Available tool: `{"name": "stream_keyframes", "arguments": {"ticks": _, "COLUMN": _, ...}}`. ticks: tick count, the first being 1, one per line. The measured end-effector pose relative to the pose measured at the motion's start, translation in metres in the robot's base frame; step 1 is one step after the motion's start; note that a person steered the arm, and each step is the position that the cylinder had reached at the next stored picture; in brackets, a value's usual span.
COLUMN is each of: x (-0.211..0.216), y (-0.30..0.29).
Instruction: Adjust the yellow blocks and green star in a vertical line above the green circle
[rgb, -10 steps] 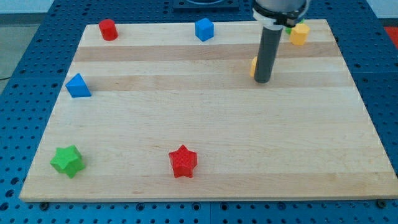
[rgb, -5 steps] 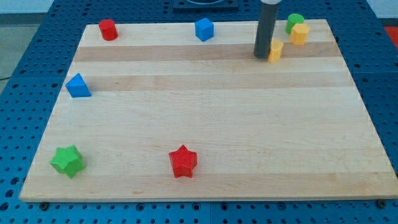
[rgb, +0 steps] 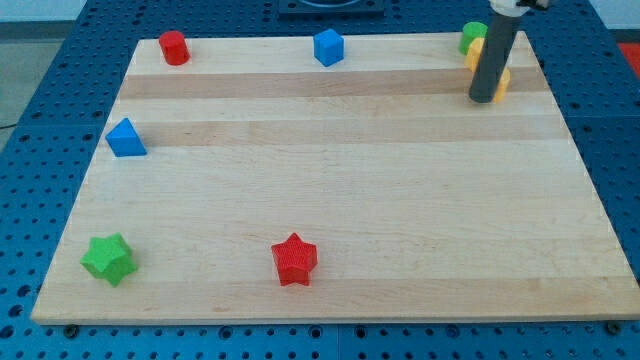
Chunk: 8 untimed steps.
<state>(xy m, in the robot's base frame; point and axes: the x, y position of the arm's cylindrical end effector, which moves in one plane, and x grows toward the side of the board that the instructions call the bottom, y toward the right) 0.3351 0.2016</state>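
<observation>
- Tip (rgb: 484, 99) down on the board (rgb: 330, 200) near the top-right corner; no jaws to open or close, just a bare rod holding nothing, pressed against the left side of a yellow block (rgb: 501, 81)
- 2 yellow blocks there: the pushed one peeking out at the rod's right, a second yellow block (rgb: 474, 55) just above it, partly hidden behind the rod; shapes too covered to name
- Green circle (rgb: 471, 36) at the very top-right corner, touching or nearly touching the upper yellow block; cannot tell which
- Green star (rgb: 108, 258) far off near the bottom-left corner, well apart from the rest, untouched
- Others scattered: red cylinder (rgb: 174, 47) top-left, blue block (rgb: 328, 46) along the top edge, blue triangle (rgb: 125, 137) by the left edge, red star (rgb: 294, 259) near the bottom edge
- Step in hand, judged: nudging the lower yellow block into line under its partner
- To do well: short, slow pushes through the block's centre, stopping before it slides past the column or toward the right edge; approach from the side away from the green circle, avoiding a knock to the 2 blocks already close together
- Likely next: long trip for the green star, steering between the red star and the blue triangle
</observation>
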Motion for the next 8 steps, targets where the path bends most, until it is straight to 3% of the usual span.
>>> {"name": "stream_keyframes", "arguments": {"ticks": 2, "x": 0.029, "y": 0.011}}
{"name": "stream_keyframes", "arguments": {"ticks": 7, "x": -0.027, "y": 0.027}}
{"name": "stream_keyframes", "arguments": {"ticks": 8, "x": -0.014, "y": 0.016}}
